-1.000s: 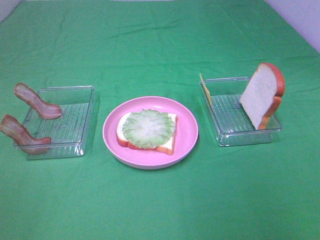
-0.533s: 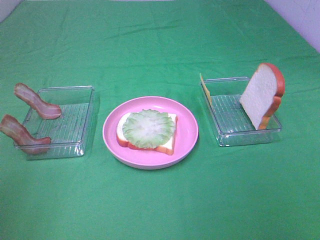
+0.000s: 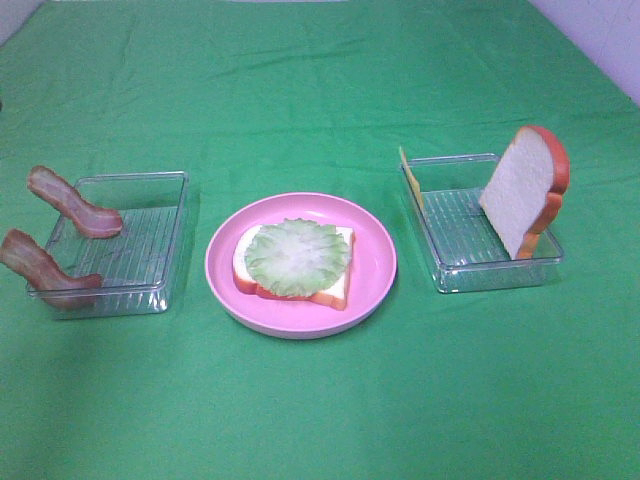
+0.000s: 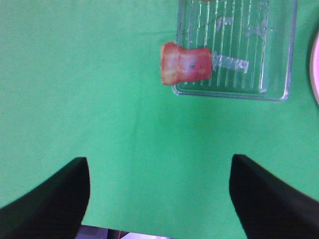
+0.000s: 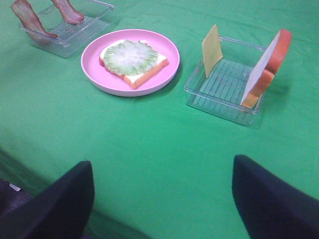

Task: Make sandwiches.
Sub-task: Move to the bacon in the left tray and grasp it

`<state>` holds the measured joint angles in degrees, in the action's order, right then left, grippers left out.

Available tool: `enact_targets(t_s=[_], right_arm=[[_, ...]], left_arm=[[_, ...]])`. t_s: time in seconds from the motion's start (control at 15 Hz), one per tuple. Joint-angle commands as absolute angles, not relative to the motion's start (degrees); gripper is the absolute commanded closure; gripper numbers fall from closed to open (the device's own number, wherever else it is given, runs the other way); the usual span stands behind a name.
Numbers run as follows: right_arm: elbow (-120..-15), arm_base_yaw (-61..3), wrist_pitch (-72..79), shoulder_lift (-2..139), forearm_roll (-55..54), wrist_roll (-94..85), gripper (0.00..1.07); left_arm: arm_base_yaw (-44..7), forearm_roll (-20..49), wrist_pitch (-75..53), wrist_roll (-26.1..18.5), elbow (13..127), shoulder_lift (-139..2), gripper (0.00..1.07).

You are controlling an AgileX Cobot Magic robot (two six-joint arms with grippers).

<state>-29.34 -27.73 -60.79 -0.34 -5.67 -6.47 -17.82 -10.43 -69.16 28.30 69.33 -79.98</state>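
A white bread slice (image 3: pixel 335 285) with an orange-brown crust lies on the pink plate (image 3: pixel 375 260), with a round pale-green lettuce leaf (image 3: pixel 297 257) on top of it. Two bacon strips (image 3: pixel 75 205) (image 3: pixel 40 265) lean over the left rim of the left clear tray (image 3: pixel 150 250). In the right clear tray (image 3: pixel 460 235), a thin yellow cheese slice (image 3: pixel 410 178) stands against the near-plate wall. A second bread slice (image 3: pixel 522 190) leans upright at its far side. Neither gripper shows in the high view. My left gripper (image 4: pixel 159 160) hangs open, short of one bacon strip (image 4: pixel 185 68). My right gripper (image 5: pixel 163 162) is open, well back from the plate (image 5: pixel 164 74).
Green cloth covers the whole table. The two trays flank the plate in one row across the middle. A pale wall corner shows at the back right (image 3: pixel 600 40).
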Motion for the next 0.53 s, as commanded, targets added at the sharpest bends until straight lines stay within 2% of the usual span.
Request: enact_targets(t_s=[0.07,0.27,0.53], right_arm=[[-29.1,-27.6,-60.7,-1.3,-5.8,-7.3,0.35],[-29.1,-27.6,-60.7,-1.3,-5.8,-7.3,0.35],[-29.1,-27.6,-60.7,-1.3,-5.8,-7.3,0.35]], left_arm=[[-14.3,-7.9,-70.2,25.7,74.2,-88.8,0.33],[-11.5,-5.4,-69.3,22.3,79.0,-98.1,0.33],[-11.5,-5.8,-66.6,22.4,80.7,-107.0,0.34]])
